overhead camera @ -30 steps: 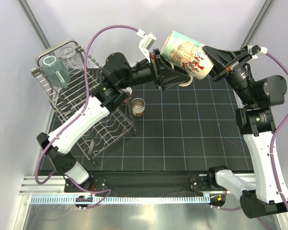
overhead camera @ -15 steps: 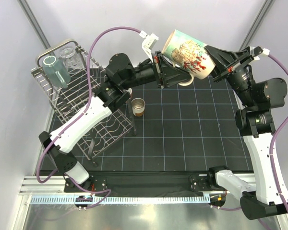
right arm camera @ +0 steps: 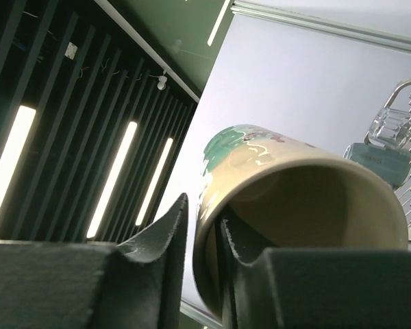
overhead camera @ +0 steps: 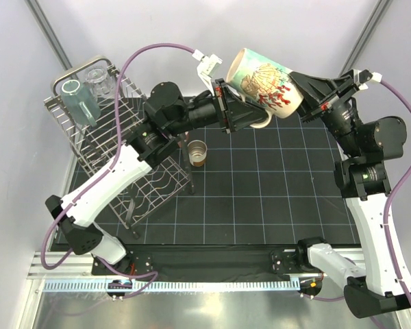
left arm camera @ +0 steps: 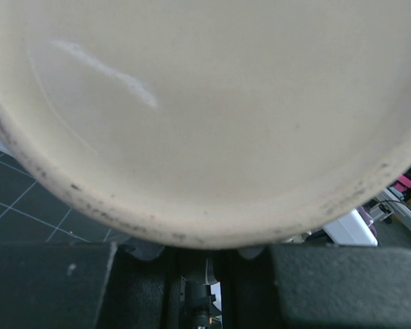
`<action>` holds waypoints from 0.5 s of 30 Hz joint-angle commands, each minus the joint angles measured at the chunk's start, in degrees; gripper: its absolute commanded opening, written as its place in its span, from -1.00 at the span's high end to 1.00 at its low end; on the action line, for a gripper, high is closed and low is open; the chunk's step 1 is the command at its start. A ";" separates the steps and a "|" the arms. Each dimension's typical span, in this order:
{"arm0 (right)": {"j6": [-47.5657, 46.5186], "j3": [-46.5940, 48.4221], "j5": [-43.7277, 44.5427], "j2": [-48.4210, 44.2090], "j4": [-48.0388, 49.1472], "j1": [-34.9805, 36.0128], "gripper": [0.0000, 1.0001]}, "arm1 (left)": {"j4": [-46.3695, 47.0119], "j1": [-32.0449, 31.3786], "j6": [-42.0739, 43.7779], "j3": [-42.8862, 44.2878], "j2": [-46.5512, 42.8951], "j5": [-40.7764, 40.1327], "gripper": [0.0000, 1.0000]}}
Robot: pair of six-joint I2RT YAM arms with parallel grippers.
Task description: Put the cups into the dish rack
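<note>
Since half a second earlier, the large cream mug (overhead camera: 260,82) has been carried slightly toward 9 o'clock in the top view. The left arm's elbow has been swung the same way, and both grippers and the right arm have been shifted slightly too.

The right gripper (overhead camera: 298,83) is clamped on the mug's rim, one jaw inside the wall and one outside, as seen from the right wrist. The mug is held in the air, tilted on its side with its mouth toward 3 o'clock.

The left gripper (overhead camera: 246,113) is set under the mug at its 7 o'clock, jaws nearly closed. The mug is touched by them, and the left wrist view is almost filled by its cream base. The handle is partly hidden behind this gripper.

At 8 o'clock from it, the small brown-based cup (overhead camera: 198,152) stands on the black gridded mat (overhead camera: 274,199), just beside the dish rack (overhead camera: 144,185) at 9 o'clock. In the rack's far corner, the grey-teal tumbler (overhead camera: 79,101) and the clear glass (overhead camera: 98,81) stand side by side.
</note>
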 commanded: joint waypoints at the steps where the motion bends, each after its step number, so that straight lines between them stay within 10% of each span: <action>1: -1.78 -0.15 -0.17 -1.77 5.10 -0.10 0.44 | 5.71 0.68 2.39 1.10 -5.37 -5.55 0.99; 15: -5.64 0.02 -0.53 -2.20 2.73 -0.09 -0.03 | -5.44 0.59 12.40 -0.14 -11.78 -10.12 1.00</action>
